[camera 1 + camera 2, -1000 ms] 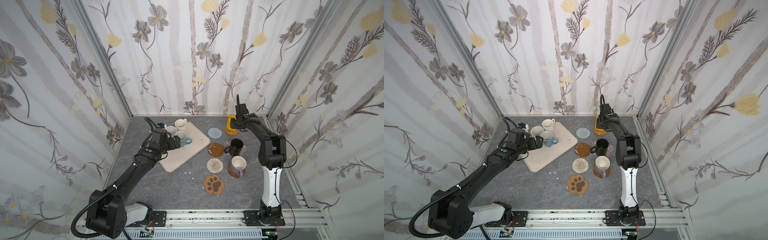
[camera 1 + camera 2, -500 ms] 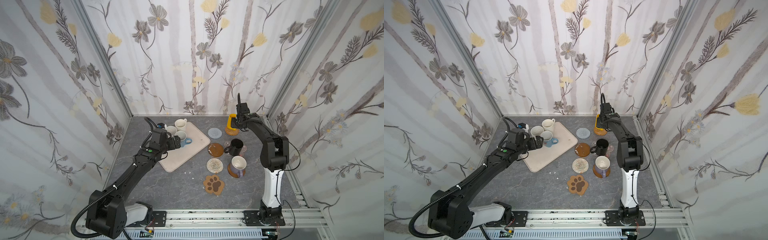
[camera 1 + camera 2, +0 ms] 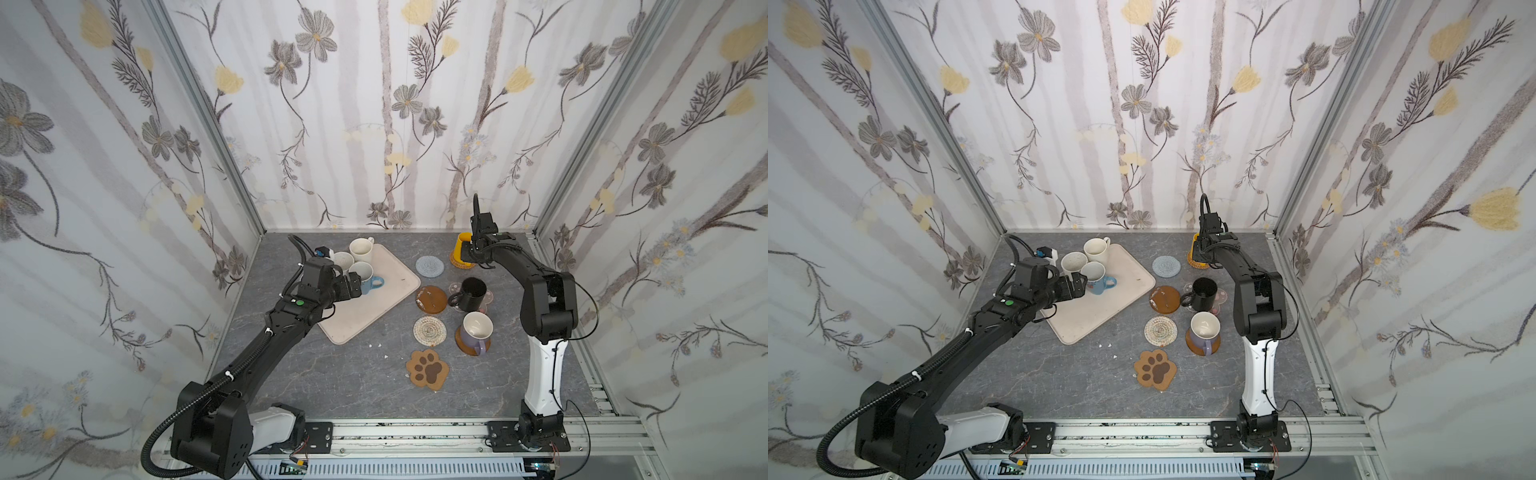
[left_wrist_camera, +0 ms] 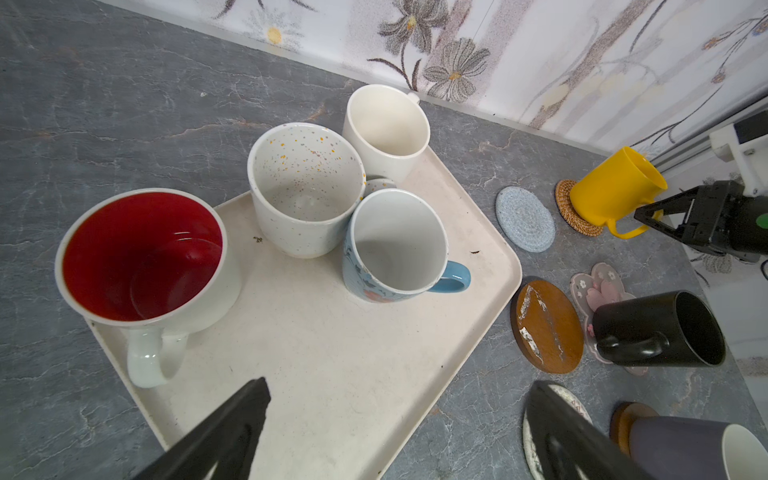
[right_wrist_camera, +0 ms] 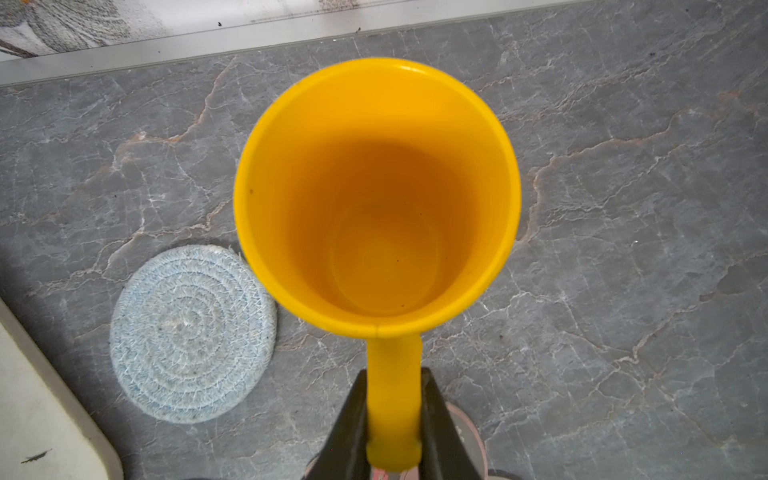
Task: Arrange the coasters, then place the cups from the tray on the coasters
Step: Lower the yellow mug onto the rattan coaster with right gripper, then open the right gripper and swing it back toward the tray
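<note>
The yellow cup [image 5: 374,199] stands upright on the woven rattan coaster [image 4: 567,208] at the back right. My right gripper [image 5: 394,399] is shut on its handle, one finger on each side. My left gripper [image 4: 401,382] hangs open over the beige tray's [image 3: 374,307] near part, holding nothing. On the tray stand a red-lined white cup [image 4: 141,253], a speckled one [image 4: 305,183], a cream one [image 4: 386,124] and a light blue one [image 4: 395,241]. The black cup [image 3: 471,291] sits on the pink-flower coaster [image 3: 488,297], and the lavender cup [image 3: 476,332] on an amber disc.
Bare coasters lie between the tray and the placed cups: pale blue crochet [image 3: 429,265], amber disc [image 3: 432,299], whitish spiral [image 3: 429,330], brown paw-print [image 3: 427,369]. The back wall runs close behind the yellow cup. Small white crumbs [image 3: 378,345] dot the grey tabletop.
The right arm's elbow has shifted slightly while the yellow cup has come down onto the rattan coaster. The left arm has not moved.
</note>
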You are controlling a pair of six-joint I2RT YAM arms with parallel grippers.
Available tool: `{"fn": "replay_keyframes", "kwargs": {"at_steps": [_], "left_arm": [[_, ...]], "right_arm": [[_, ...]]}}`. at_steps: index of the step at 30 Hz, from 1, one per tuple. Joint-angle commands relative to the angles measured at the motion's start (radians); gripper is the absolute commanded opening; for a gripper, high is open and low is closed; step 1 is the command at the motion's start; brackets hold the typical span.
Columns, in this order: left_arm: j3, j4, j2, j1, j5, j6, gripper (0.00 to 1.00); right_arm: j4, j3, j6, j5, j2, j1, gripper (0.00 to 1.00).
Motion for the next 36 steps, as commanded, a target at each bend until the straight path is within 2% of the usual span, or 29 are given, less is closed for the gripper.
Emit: {"fn": "replay_keyframes", "kwargs": {"at_steps": [1,5,12,18,22,28,36], "left_arm": [[0.000,0.036,-0.007,0.001,-0.006,-0.005,1.00],[-0.001,0.036,-0.010,0.003,-0.010,-0.004,1.00],[-0.012,0.036,-0.026,0.003,-0.049,0.002,1.00],[-0.011,0.029,-0.037,0.006,-0.073,0.005,1.00],[-0.012,0.026,-0.043,0.008,-0.073,0.007,0.99],[-0.013,0.017,-0.042,0.018,-0.071,-0.004,0.92],[0.000,-0.007,0.003,0.041,-0.077,-0.024,0.76]], "right_arm": [[0.058,-0.029,0.016,0.007,-0.027,0.002,0.30],[0.073,-0.052,0.023,-0.001,-0.051,0.003,0.40],[0.080,-0.067,0.020,0.001,-0.089,0.005,0.63],[0.080,-0.068,0.009,0.001,-0.137,0.006,0.73],[0.079,-0.072,-0.009,0.002,-0.181,0.013,0.78],[0.109,-0.116,-0.023,0.006,-0.281,0.046,0.81],[0.156,-0.176,-0.030,0.001,-0.375,0.163,0.82]]}}
